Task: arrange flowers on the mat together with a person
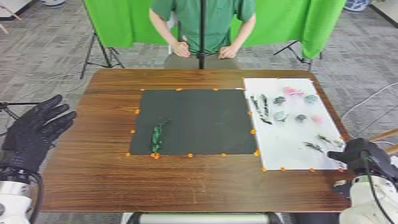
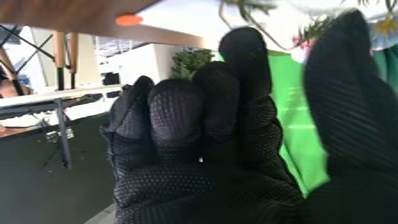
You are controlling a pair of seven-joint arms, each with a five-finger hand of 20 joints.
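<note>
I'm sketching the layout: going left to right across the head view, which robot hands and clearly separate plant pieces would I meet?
Left hand → green sprig → long dark stems → larger pink flower → right hand

Soft, bright light fell fairly evenly in the head view, leaving a dull sheen on the table [image 1: 98, 175]; the white mat [image 1: 277, 140] shone, the black mat [image 1: 200, 120] barely. In the right wrist view, pale background areas looked washed out beside the shaded panel [image 2: 49, 175].

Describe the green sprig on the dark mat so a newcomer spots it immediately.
On the brown table, find the dark mat. Toward its near left corner lies a leafy green sprig. It lies alone there; the other plants are on the white sheet.
</note>
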